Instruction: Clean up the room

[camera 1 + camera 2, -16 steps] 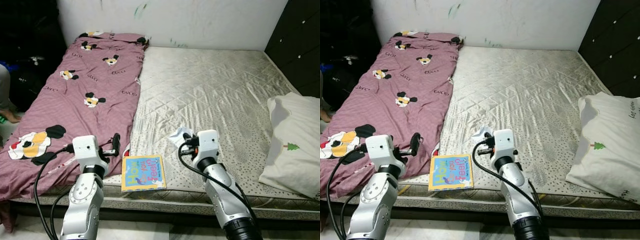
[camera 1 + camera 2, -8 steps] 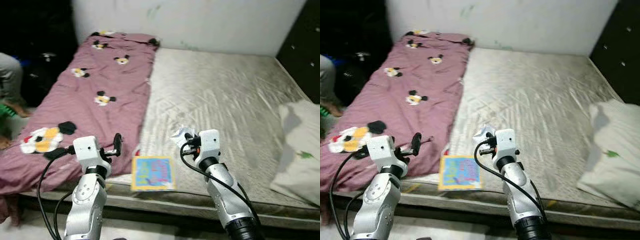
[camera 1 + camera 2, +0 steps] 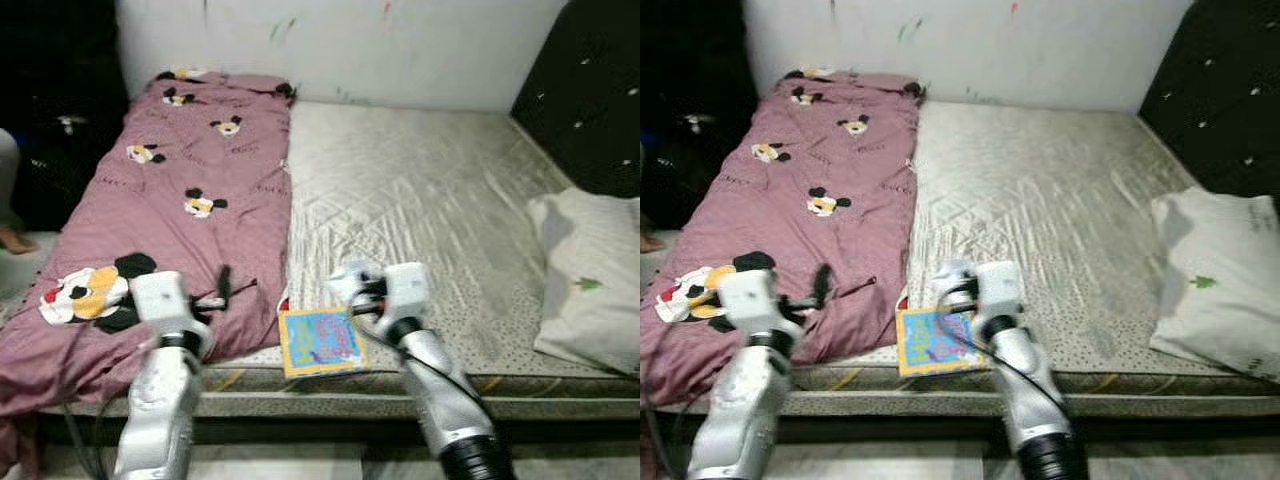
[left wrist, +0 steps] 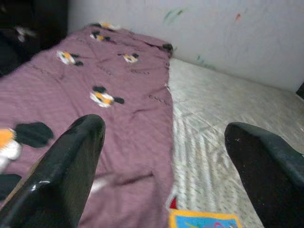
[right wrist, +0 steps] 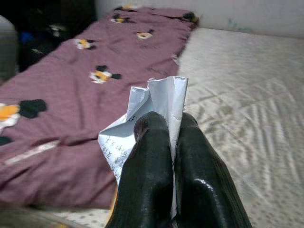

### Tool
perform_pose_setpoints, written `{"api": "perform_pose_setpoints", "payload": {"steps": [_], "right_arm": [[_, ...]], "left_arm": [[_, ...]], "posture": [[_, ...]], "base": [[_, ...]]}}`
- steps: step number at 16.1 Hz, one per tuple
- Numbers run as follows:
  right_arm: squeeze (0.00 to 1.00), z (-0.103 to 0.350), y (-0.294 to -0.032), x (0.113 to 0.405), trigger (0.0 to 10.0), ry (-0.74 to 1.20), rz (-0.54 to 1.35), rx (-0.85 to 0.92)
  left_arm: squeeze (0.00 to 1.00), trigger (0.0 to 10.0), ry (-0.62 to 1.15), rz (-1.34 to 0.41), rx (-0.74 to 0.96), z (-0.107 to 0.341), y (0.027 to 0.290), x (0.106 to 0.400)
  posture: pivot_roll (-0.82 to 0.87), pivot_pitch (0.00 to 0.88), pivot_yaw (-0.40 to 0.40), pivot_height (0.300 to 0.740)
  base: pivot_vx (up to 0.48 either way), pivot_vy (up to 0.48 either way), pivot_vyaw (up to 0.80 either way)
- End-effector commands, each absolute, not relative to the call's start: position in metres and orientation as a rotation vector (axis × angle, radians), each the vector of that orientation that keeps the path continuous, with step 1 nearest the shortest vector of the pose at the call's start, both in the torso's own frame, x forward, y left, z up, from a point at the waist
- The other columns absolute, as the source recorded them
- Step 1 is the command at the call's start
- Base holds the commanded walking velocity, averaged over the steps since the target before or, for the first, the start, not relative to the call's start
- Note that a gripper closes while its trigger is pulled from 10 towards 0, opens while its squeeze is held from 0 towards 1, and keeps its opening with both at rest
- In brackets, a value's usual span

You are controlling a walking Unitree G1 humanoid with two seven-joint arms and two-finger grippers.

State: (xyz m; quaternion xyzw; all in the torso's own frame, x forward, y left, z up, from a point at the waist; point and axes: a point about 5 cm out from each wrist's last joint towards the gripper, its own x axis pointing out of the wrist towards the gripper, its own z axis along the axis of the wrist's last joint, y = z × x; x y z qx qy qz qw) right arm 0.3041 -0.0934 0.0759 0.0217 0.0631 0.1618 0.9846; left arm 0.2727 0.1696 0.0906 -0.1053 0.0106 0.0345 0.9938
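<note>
A: From the head, what lies around the book (image 3: 322, 341)?

B: It rests at the mattress's (image 3: 430, 190) near edge, just beside the maroon blanket (image 3: 170, 190); the pillow (image 3: 590, 280) lies well apart.

A: Left wrist?

B: The left gripper (image 4: 166, 161) hovers over the blanket, fingers (image 4: 71, 166) spread wide, released.

A: Right wrist?

B: The right gripper (image 5: 166, 124) has its fingers clenched on a crumpled paper (image 5: 152, 107), just above the book.

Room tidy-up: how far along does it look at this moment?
Early. Nothing looks put away yet. In hand: the right gripper is shut on a crumpled white paper, held above the mattress. Left: the picture book lies at the mattress's front edge, the maroon blanket is spread and rumpled, and the pillow sits at the right edge. The left gripper is open, above the blanket.
</note>
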Motion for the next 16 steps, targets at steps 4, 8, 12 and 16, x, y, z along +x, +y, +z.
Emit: {"api": "perform_pose_setpoints", "payload": {"steps": [4,8,12,16], "right_arm": [[0.00,0.0797,-0.1019,0.3083,10.0,0.121,0.306,0.034],[0.00,0.0799,-0.1018,0.3089,10.0,0.121,0.304,0.032],[0.00,0.0806,-0.1018,0.3097,10.0,0.119,0.304,0.031],[0.00,0.0814,-0.1021,0.3105,10.0,0.115,0.299,0.029]], "left_arm": [[0.00,10.0,0.008,0.041,-0.226,0.0929,0.1618,0.2725],[0.00,10.0,0.007,0.036,-0.229,0.0928,0.1617,0.2730],[0.00,10.0,0.008,0.040,-0.228,0.0928,0.1618,0.2737],[0.00,10.0,0.010,0.050,-0.227,0.0925,0.1630,0.2744]], "posture": [[0.01,0.027,-0.039,0.740],[0.01,0.028,-0.038,0.740],[0.01,0.029,-0.039,0.740],[0.01,0.028,-0.037,0.740]], "base": [[0.318,0.000,0.00],[0.367,0.000,0.00],[0.375,0.000,0.00],[0.366,0.000,0.00]]}}
